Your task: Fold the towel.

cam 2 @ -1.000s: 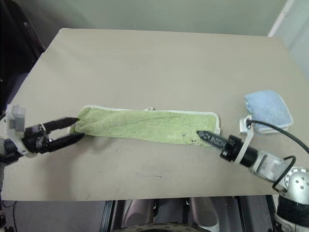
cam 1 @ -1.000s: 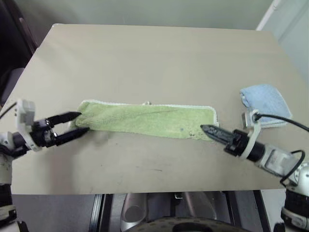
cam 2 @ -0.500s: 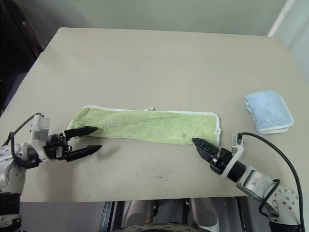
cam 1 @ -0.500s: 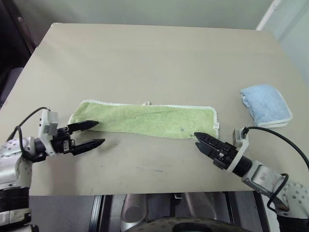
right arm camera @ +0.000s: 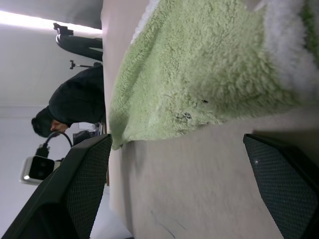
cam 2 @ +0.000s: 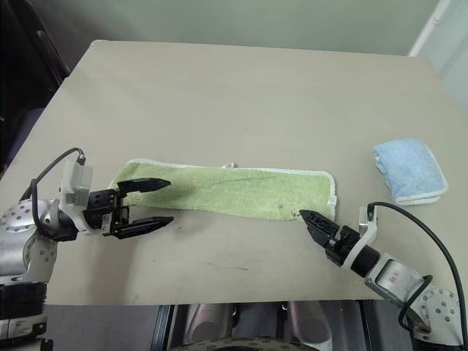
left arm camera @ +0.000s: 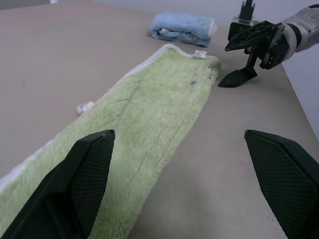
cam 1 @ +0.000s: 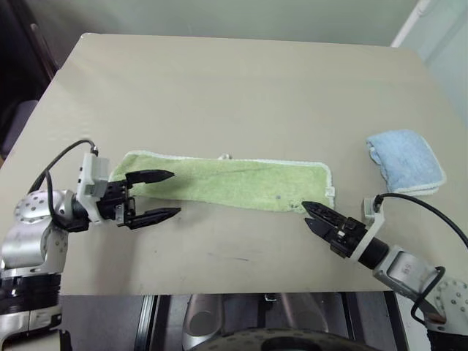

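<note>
Green towel (cam 1: 227,180) flat between open pincers

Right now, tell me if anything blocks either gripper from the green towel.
Nothing visible does. The left gripper is open at the towel's left end, one finger above the cloth. The right gripper is open just short of the right end, bare table between. The blue towel lies off to the right.

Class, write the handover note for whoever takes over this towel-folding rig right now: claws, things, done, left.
Left claw: open, empty, one finger over the green towel's left end.
Right claw: open, empty, on the table just off the towel's right near corner.
Towel: a long strip across the table, loop on its far edge.
Done: folded into a strip.
Left: fold it end to end.
Blue towel: lies at right.
</note>
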{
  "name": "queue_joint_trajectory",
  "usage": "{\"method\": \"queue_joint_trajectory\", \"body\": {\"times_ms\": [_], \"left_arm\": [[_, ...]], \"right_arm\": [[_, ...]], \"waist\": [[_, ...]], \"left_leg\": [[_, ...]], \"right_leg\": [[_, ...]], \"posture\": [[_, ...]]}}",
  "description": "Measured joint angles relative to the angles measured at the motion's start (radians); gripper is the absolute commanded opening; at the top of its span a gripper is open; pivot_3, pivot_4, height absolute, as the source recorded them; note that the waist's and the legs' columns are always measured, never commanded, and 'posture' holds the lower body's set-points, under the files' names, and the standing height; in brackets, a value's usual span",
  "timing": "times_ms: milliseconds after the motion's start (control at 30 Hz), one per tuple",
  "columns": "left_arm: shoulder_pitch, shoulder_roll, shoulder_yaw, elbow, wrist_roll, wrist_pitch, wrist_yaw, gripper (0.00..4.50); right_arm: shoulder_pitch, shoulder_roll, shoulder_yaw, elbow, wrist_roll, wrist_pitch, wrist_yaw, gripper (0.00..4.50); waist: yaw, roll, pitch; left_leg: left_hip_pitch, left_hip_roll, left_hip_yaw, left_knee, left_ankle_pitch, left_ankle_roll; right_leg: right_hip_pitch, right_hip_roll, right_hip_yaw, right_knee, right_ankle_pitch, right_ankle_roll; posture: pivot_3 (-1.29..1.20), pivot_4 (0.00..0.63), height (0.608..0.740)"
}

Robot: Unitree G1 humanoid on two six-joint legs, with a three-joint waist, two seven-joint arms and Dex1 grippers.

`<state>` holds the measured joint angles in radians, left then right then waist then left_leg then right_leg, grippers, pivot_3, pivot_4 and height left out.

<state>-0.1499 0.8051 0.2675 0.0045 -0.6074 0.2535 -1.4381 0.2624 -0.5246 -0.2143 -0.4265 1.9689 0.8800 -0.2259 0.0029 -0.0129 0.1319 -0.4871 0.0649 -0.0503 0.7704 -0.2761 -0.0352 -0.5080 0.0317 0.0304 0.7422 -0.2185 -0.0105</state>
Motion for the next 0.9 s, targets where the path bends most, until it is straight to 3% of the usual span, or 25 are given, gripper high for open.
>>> {"method": "queue_joint_trajectory", "body": {"times_ms": [333, 667, 833, 900], "left_arm": [[-0.035, -0.004, -0.038, -0.003, 0.006, 0.005, 0.003, 4.5], [-0.036, -0.002, -0.053, 0.018, 0.017, 0.009, 0.007, 4.5], [-0.037, -0.008, -0.068, 0.018, 0.022, 0.009, 0.008, 4.5], [-0.041, -0.011, -0.072, 0.019, 0.023, 0.008, 0.008, 4.5]], "right_arm": [[-0.025, 0.028, -0.005, 0.0, 0.01, -0.054, -0.083, 4.47], [-0.065, 0.086, -0.057, 0.032, 0.01, -0.121, -0.161, 4.47], [-0.091, 0.104, -0.06, 0.028, 0.01, -0.127, -0.202, 4.47], [-0.103, 0.118, -0.06, 0.025, 0.008, -0.133, -0.224, 4.11]], "waist": [[0.0, 0.0, -0.001], [0.002, 0.0, -0.001], [0.002, 0.0, -0.001], [0.002, 0.0, -0.001]], "left_leg": [[0.002, 0.0, 0.0, 0.001, 0.0, 0.006], [0.0, -0.001, 0.0, 0.001, -0.005, -0.002], [0.001, 0.0, 0.001, -0.001, 0.001, 0.008], [0.001, 0.0, 0.001, -0.001, 0.001, 0.008]], "right_leg": [[0.007, 0.0, 0.0, -0.012, 0.006, 0.004], [0.008, -0.001, 0.001, -0.017, 0.011, 0.004], [0.006, -0.001, 0.001, -0.018, 0.014, 0.004], [0.006, -0.001, 0.001, -0.018, 0.014, 0.004]], "posture": [[0.0, 0.15, 0.697], [0.0, 0.15, 0.697], [0.0, 0.15, 0.697], [0.0, 0.15, 0.697]]}}
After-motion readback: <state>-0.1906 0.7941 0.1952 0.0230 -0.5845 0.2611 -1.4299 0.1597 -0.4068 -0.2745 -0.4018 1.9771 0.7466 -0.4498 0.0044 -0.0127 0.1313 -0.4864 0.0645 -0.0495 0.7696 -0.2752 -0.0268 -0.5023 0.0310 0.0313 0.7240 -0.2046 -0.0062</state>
